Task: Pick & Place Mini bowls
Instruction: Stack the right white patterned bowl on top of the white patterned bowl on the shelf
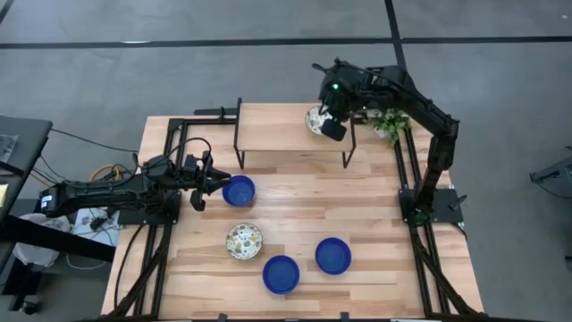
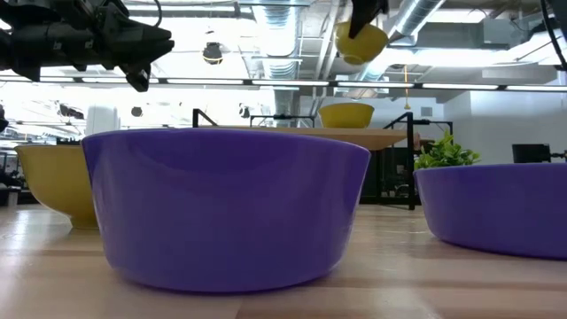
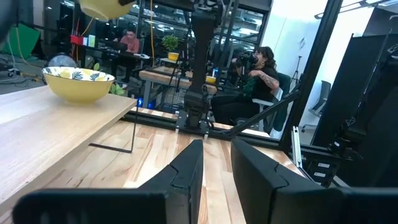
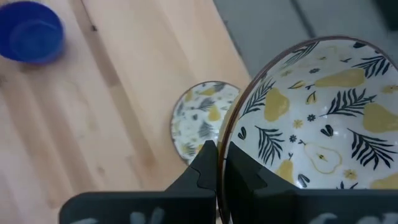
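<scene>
Overhead, right hand (image 4: 217, 163) pinches an empty patterned bowl (image 4: 323, 124); left hand (image 1: 207, 183) part-open, holding nothing.

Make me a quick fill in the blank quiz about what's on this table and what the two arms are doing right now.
1. The right claw grips a patterned bowl by its ___.
2. On the table stand ___ blue bowls.
3. The bowl closest to the left claw is coloured ___.

Missing words: rim; three; blue.
</scene>
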Tool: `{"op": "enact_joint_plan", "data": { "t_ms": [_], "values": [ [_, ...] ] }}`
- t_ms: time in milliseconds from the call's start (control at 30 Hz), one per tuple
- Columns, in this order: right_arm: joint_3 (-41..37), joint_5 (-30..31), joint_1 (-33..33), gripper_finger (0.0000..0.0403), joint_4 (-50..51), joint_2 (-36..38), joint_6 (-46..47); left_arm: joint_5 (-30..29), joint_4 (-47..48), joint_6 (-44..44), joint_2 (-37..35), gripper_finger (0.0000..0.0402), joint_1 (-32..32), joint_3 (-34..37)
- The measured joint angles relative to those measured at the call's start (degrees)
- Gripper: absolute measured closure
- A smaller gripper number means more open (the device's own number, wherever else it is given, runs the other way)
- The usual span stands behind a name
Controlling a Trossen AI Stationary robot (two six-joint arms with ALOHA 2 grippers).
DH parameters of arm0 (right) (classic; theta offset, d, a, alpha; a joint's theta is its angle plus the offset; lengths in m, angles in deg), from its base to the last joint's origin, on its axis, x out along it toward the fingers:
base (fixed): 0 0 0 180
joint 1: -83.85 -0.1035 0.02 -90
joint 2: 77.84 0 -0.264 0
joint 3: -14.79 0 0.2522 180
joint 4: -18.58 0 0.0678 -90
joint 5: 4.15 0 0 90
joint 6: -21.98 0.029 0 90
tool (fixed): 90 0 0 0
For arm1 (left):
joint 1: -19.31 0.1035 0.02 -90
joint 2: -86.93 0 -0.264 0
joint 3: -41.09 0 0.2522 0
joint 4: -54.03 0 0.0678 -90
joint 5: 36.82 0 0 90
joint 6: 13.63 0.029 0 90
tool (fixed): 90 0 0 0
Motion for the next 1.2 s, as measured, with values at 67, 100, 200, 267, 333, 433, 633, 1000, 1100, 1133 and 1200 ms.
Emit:
{"op": "enact_joint_plan", "data": {
  "t_ms": [67, 100, 200, 267, 333, 433, 633, 1000, 1100, 1133, 1200],
  "values": [
    [0.02, -2.17, 1.17, 0.0403, 0.01, -0.02, 1.11, -0.02, -0.12, 0.00, 0.00, 0.0320, 0.02, -0.01],
    [0.03, -2.79, 1.73, 0.0403, 0.00, -0.02, 1.49, -0.01, -0.21, 0.01, 0.00, 0.0320, 0.02, 0.00],
    [0.04, -3.22, 2.83, 0.0403, 0.02, -0.02, 2.43, -0.03, -0.32, 0.01, 0.00, 0.0320, 0.02, 0.00],
    [0.04, -3.21, 3.24, 0.0403, 0.02, -0.02, 2.41, -0.24, -0.40, 0.01, 0.00, 0.0320, 0.02, 0.00],
    [0.09, -3.24, 3.48, 0.0403, 0.05, -0.25, 2.13, -0.95, -0.49, 0.01, 0.00, 0.0320, 0.00, -0.01],
    [0.15, -3.32, 3.32, 0.0403, 0.07, -1.79, 2.15, -2.27, -0.54, 0.01, 0.00, 0.0320, 0.02, 0.00],
    [0.11, -3.38, 3.28, 0.0403, 0.03, -6.89, -0.51, -2.80, -0.73, -0.13, 0.00, 0.0320, 0.01, 0.00],
    [0.07, -6.20, 5.32, 0.0403, 0.04, -11.80, -1.11, -2.99, -1.18, -0.14, 0.00, 0.0320, 0.01, -0.01],
    [0.04, -6.20, 5.14, 0.0403, 0.04, -12.45, -1.15, -2.99, -1.35, -0.14, 0.00, 0.0320, 0.01, 0.00],
    [0.15, -6.02, 4.81, 0.0403, 0.04, -12.88, -1.34, -3.00, -1.43, -0.14, -0.02, 0.0320, 0.02, 0.00],
    [0.08, -5.68, 4.50, 0.0403, 0.02, -13.33, -1.82, -3.02, -1.47, -0.08, 0.00, 0.0320, 0.00, 0.00]
  ]
}}
